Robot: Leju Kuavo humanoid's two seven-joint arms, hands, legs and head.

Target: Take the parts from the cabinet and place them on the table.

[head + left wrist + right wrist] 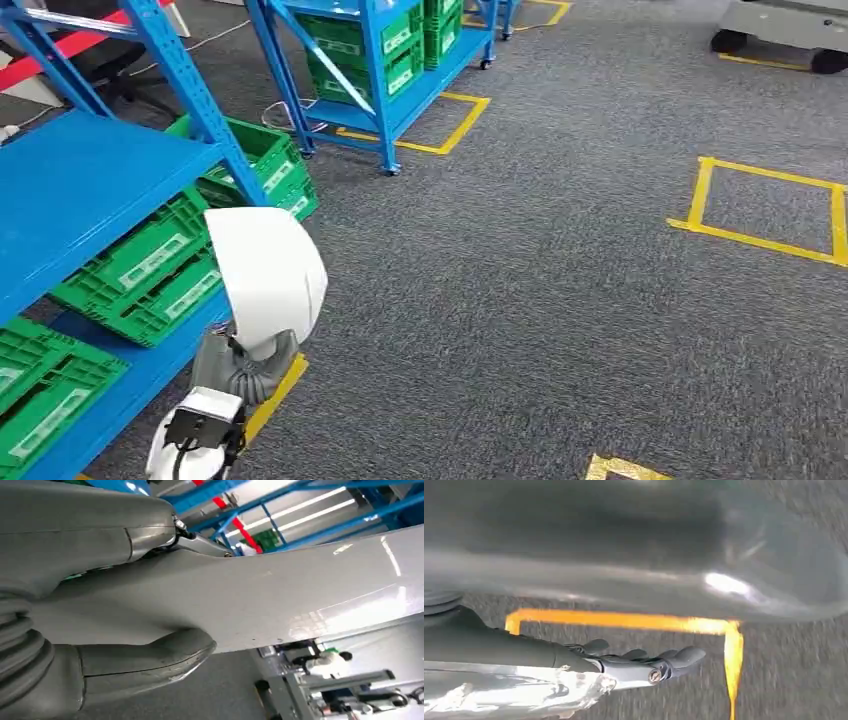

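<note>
Left hand: thumb and fingers clamped on opposite faces of a white part, a smooth curved panel. In the head view the same white part stands up out of the left hand, low at the robot's left, just beside the blue cabinet.

Right hand: fingers lie stretched out and close together over the floor, the hand open and empty. Blurred picture; the grey glossy shape close to the camera is the hand's own thumb. Grey carpet and a line of yellow floor tape beyond.

Outward from the hands: cabinet shelves carry green crates, more green crates on a second blue rack further off. Open grey carpet floor ahead with yellow tape squares.

Step, as I judge it: the part is out of the cabinet and in hand, so this is the carry leg. The head view looks across open floor and takes in no tabletop.

Next move calls for: turning or walking until the tabletop comes into view, keeping the left hand's hold firm on a smooth, slippery-looking panel, and keeping the panel off the cabinet upright close beside it.
</note>
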